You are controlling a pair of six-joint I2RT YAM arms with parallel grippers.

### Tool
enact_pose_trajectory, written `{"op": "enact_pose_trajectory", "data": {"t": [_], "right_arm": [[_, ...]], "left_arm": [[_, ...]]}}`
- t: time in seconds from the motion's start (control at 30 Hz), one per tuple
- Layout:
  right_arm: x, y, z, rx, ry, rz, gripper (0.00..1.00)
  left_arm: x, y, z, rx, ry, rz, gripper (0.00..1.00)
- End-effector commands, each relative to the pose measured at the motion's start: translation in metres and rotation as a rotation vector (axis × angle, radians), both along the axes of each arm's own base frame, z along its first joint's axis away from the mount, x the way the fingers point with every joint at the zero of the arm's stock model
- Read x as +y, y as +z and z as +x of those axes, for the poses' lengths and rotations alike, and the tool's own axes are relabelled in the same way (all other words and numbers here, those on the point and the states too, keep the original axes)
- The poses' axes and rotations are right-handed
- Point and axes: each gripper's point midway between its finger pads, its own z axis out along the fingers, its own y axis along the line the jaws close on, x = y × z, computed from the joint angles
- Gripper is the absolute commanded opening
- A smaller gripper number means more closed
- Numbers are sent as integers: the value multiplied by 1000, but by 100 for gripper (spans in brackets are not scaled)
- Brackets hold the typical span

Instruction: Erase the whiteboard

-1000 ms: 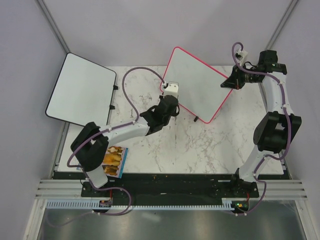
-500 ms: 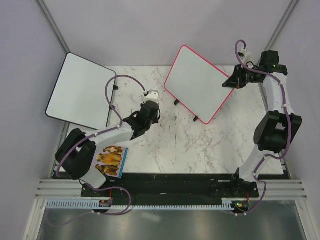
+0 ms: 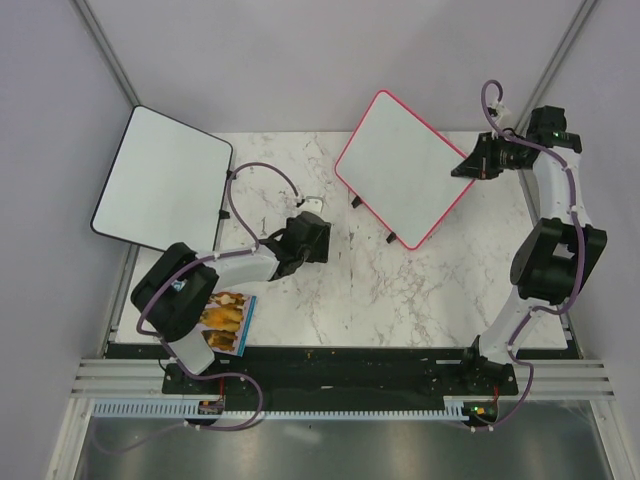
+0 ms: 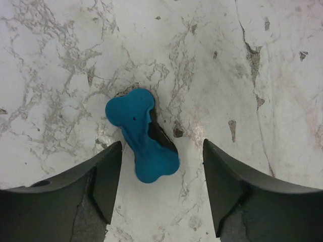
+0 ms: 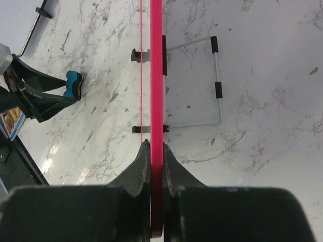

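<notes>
On the marble table (image 3: pixel 420 300), bare stone lies open across the near middle, between the two arms. A black-framed board (image 3: pixel 160 180) overhangs the far-left edge. The whiteboard (image 3: pixel 400 165) stands tilted at far right-centre, its right edge clenched in the right gripper (image 5: pixel 156 147). Well left of it, the left gripper (image 4: pixel 161 151) hangs spread, released, over a blue bone-shaped block (image 4: pixel 139 126) that lies between its fingers, touching neither.

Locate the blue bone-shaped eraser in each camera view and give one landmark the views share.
Top external: not visible, presumably hidden beneath the left gripper.
Left wrist: blue eraser at centre, lying on the marble table between the open jaws.
Right wrist: far left, at the tip of that gripper.
Shared landmark: the left gripper, seen in all three views.
</notes>
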Motion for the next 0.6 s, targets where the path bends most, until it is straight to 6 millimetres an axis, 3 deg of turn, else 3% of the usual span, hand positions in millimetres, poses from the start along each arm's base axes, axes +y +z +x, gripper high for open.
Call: {"op": "enact_pose_trajectory", "data": {"t": [0.0,0.17,0.37,0.57], "right_arm": [[9,-88,-90,522,92,-83,1],[6,-89,-98,534,114,-90,11],[6,-88,-98,524,114,-79,33],[6,-89,-93,520,109,-43,40]], "left_arm": [[-17,12,9,-19,-6,-70,74],[-16,17,9,-34,-2,-82,88],[-9,23,6,-54,11,-79,91],[-5,28,4,-67,10,-77,92]]}}
